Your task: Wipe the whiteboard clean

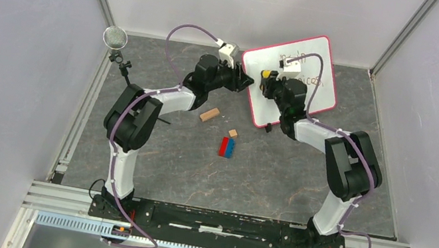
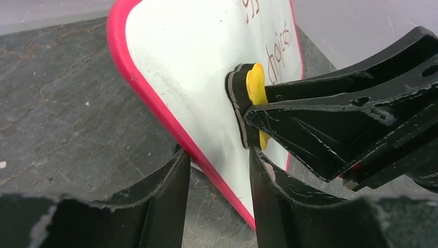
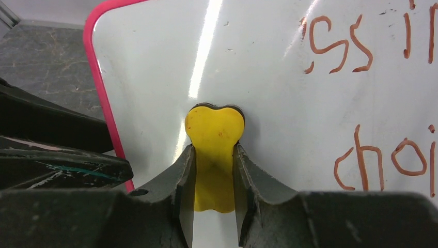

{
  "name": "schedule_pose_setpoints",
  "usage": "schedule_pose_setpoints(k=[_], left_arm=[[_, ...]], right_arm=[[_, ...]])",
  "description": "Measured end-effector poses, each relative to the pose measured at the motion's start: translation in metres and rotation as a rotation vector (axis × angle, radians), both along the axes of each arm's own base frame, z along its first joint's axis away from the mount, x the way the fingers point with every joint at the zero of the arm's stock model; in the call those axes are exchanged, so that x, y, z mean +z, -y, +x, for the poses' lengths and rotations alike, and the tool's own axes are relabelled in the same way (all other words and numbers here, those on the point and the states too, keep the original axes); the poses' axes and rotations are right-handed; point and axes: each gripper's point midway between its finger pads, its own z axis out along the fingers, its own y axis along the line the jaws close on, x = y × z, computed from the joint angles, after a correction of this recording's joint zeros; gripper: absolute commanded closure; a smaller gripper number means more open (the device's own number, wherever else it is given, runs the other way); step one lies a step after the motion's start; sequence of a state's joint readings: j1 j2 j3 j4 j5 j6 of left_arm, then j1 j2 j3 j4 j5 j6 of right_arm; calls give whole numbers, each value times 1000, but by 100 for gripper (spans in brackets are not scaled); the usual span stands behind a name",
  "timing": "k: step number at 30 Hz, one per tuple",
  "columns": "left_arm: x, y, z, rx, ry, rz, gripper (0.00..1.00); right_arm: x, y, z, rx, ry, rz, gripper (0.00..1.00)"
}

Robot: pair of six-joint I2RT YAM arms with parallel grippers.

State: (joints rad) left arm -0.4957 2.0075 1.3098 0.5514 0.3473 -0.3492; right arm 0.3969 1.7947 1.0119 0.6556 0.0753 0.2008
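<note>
Top: the whiteboard stands far, right of centre, on the bench. Left wrist: my left pincer is open around its pink edge. Right wrist: my right pincer pinches the eraser; I should keep it flat and sweep right over the writing.

You can't read the handwriting on the whiteboard from the top view: it's too small, and the right arm covers part of the board's face. The eraser is only a yellow speck there.

In the right wrist view the board runs off the top and right edges, cutting the lower word after "choi". The right gripper hides the eraser's lower sides.

In the left wrist view the left gripper covers a stretch of the frame. The eraser's lower end sits behind a right finger, and the right gripper is cropped at the right edge.
</note>
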Motion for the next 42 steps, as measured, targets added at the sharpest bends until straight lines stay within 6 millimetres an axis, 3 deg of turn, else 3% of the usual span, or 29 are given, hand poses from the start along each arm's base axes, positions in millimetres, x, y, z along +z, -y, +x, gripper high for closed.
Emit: schedule_pose_setpoints(k=[2,10,14,19,26,33,42], left_arm=[[-3,0,0,5,-17,-3,48],[-18,2,-5,10,-79,-51,39],[-32,-3,-12,22,-130,-75,43],[-29,1,-10,16,-142,-130,48],[-36,8,-7,1,-181,-180,61],[-37,12,-5,-2,-193,-185,88],[-37,10,-4,25,-235,-159,98]], right_arm=[[-10,-2,2,6,-16,-6,100],[-7,-5,2,22,-12,-2,100],[-7,-5,2,24,-12,-2,100],[-7,-6,2,31,-13,-1,100],[-7,-6,2,38,-13,1,100],[-7,-8,1,49,-14,2,100],[-6,11,8,24,-13,6,100]])
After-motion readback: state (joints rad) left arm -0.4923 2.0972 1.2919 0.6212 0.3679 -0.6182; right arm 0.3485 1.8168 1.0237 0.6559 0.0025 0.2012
